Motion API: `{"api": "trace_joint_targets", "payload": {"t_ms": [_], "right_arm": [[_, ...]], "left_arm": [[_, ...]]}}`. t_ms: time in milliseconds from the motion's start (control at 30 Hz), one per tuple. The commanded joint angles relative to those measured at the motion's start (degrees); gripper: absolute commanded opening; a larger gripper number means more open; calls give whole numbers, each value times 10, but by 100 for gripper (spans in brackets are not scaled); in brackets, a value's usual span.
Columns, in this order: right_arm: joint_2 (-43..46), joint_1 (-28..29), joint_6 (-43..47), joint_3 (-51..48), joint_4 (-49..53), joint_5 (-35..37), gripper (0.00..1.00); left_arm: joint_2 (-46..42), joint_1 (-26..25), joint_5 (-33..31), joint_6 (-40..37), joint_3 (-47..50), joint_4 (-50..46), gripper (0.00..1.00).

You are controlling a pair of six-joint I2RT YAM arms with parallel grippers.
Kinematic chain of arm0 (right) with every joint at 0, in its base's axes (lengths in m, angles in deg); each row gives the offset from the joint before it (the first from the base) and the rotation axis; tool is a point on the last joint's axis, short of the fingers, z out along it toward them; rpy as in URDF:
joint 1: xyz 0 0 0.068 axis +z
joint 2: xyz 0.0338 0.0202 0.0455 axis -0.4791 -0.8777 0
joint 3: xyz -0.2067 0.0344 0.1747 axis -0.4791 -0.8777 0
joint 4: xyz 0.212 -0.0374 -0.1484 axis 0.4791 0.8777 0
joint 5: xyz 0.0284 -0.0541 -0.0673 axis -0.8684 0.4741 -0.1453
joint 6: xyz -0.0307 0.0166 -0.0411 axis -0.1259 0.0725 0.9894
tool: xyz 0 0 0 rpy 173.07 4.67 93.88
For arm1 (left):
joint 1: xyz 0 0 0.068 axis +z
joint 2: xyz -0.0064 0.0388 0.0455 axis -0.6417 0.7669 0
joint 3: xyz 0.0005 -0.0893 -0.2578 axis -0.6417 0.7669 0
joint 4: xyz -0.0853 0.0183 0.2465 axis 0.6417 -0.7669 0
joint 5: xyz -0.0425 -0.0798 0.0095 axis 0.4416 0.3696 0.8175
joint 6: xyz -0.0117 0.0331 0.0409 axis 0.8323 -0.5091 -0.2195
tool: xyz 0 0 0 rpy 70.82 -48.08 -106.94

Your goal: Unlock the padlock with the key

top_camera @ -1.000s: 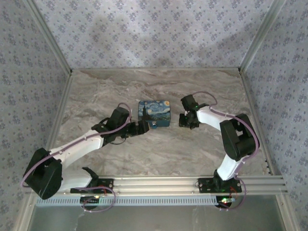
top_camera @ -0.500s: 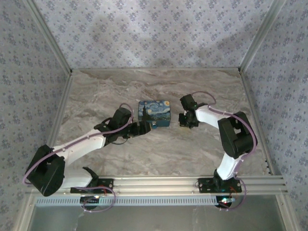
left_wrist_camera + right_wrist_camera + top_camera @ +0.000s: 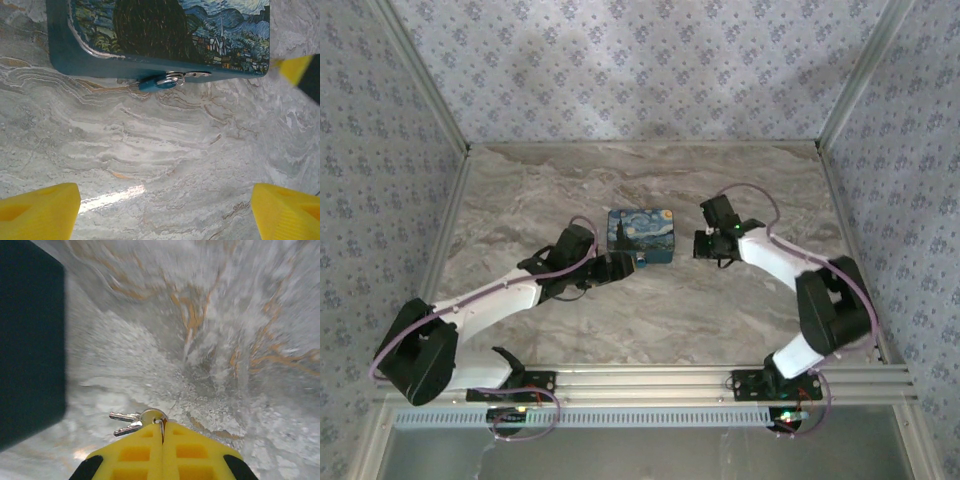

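Compared with a second ago, the right arm (image 3: 790,270) is stretched out lower and further to the right, with its elbow swung towards the desk's right edge, while the right gripper (image 3: 704,245) is kept just right of the night-sky-print box (image 3: 642,235). The gripper's fingers, apart a moment before, are now pressed together. The left arm (image 3: 490,300) is almost unchanged.

In the right wrist view, the right gripper (image 3: 162,427) is seen closed on a key ring (image 3: 152,416), which is pinched between the yellow fingertips. Two keys (image 3: 126,423) are fanned out from the ring. Their long axes are laid nearly level across the picture, and their tips are pointed left towards the dark side of the box (image 3: 30,340).

The padlock (image 3: 157,82) is found at the near side of the box (image 3: 150,25), low against the desk (image 3: 165,150). Its long axis is run along the box's edge, slightly tilted, with the teal body to the left and the pale metal fitting to the right. From above, it is seen as a small blue spot (image 3: 642,262).

The left gripper (image 3: 620,265) is held low and reached forward at the box's near left corner. In its wrist view, the left gripper (image 3: 162,212) is held wide open, with nothing between the fingers.
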Motion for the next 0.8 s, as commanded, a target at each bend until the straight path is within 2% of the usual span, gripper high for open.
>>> {"api": "trace_joint_targets", "payload": {"t_ms": [0,267,400,533,700,767], "right_arm": [[76,3,13,-4,-6,11,0],[210,27,27,25,17,-10,0],[245,54,24,46,14,-16,0],[264,106,33,68,11,7,0],[274,171,70,84,-3,50,0],[274,185,74,86,-10,55,0]], "left_arm": [[-10,-4,-12,-13,-21,-8,88],[-43,12,-11,-44,-81,-13,87],[-56,31,21,-49,-109,22,75],[-56,36,55,-53,-150,39,64],[-52,35,100,-40,-181,77,61],[-50,34,121,-27,-182,108,57]]}}
